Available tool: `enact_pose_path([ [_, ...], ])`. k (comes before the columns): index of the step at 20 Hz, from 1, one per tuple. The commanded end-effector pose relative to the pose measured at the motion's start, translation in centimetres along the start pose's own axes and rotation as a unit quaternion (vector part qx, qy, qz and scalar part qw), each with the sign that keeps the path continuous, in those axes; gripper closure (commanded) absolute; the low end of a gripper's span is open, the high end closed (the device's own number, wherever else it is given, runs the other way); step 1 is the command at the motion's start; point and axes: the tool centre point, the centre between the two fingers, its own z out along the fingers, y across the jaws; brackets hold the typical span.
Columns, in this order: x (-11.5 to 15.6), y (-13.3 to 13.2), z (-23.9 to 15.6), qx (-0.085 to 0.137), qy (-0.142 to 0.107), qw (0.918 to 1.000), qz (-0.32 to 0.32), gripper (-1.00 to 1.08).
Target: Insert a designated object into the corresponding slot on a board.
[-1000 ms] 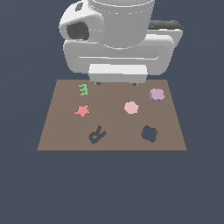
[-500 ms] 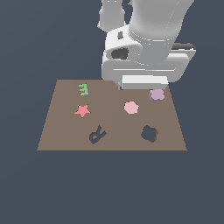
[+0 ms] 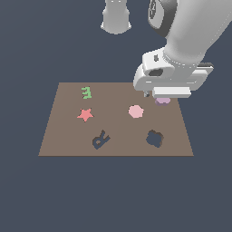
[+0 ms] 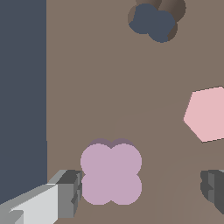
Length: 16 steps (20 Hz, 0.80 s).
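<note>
The pale purple flower-shaped block (image 4: 111,173) lies flat on the brown board (image 4: 109,87), near its far corner on the exterior view's right (image 3: 164,101). My gripper (image 4: 140,190) is open and straddles the block: one finger (image 4: 65,192) sits right beside it, and the other finger (image 4: 213,186) stands well apart. In the exterior view the gripper (image 3: 158,97) hangs low over the block and hides most of it. The dark flower-shaped slot (image 3: 155,138) is empty near the board's front edge; it also shows in the wrist view (image 4: 155,19).
On the board (image 3: 68,145) lie a pink rounded hexagon (image 3: 136,111), a red star (image 3: 85,114) and a green E-shaped piece (image 3: 86,92). A dark R-shaped cutout (image 3: 101,139) is at the front. The hexagon (image 4: 208,113) lies close to the gripper.
The arm has swung to the exterior view's right and come down over the purple block. The pieces on the board have not moved.
</note>
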Motion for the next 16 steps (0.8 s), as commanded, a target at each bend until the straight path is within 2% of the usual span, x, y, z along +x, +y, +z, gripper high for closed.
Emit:
enact_pose_path([
  [1,-0.4,-1.2,1.0,0.0,-0.001,1.0,0.0,-0.92],
  [5,-0.6,-2.0,1.6,0.0,-0.001,1.0,0.0,-0.92],
  [16,-0.6,-2.1,3.3,0.0,-0.002,1.0,-0.001,-0.92],
])
